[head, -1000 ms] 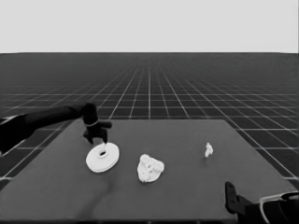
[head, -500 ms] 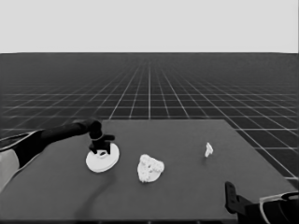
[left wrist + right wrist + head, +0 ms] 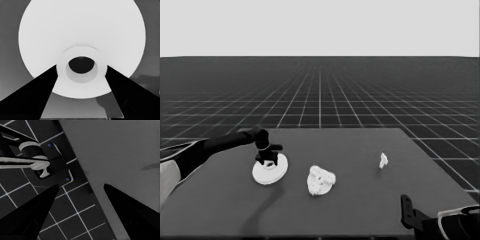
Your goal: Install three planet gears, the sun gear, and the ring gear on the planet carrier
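On the left of the dark tabletop (image 3: pixel 360 200), the left tool (image 3: pixel 266 160) sits down on the larger round part (image 3: pixel 270 170), its two fingers (image 3: pixel 47 85) spread to either side of the raised hub around the central hole, close against it, though contact cannot be confirmed. Just right of it lies the smaller round part (image 3: pixel 320 180), gears clustered on top, with a thin white piece (image 3: pixel 383 160) well apart farther right. The right tool (image 3: pixel 80 192), fingers apart and empty, is parked over the tabletop's near right corner.
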Tool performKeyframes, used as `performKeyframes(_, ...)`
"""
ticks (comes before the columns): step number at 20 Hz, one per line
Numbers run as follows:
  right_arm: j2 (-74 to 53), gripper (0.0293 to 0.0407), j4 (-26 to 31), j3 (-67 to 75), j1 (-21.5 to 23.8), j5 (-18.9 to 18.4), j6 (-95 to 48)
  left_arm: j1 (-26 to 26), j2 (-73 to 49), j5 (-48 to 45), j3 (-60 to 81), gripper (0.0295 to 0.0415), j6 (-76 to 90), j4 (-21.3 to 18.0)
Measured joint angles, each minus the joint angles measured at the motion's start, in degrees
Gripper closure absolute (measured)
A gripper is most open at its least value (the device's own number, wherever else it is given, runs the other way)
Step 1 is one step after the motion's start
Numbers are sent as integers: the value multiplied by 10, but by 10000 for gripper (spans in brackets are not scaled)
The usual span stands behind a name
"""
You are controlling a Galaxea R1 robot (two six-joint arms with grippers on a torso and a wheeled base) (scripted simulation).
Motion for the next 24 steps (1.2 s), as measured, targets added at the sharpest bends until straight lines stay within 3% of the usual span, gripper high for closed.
performKeyframes(3, 0, 315, 0, 0, 0, 0, 0, -79, -32, 65, 71, 362, -30, -47)
performKeyframes(10, 0, 315, 0, 0, 0, 0, 0, -100, -33, 80, 73, 362, -30, -62)
performKeyframes(11, 0, 315, 0, 0, 0, 0, 0, -91, -8, 87, 200, 362, -235, -38)
performKeyframes(13, 0, 315, 0, 0, 0, 0, 0, -77, 164, 101, 210, 361, -373, -21)
performKeyframes(16, 0, 315, 0, 0, 0, 0, 0, -71, 255, 105, 142, 361, -386, -17)
performKeyframes(20, 0, 315, 0, 0, 0, 0, 0, -70, 274, 105, 120, 361, -385, -16)
performKeyframes(24, 0, 315, 0, 0, 0, 0, 0, -21, 282, 92, 92, 361, -368, 32)
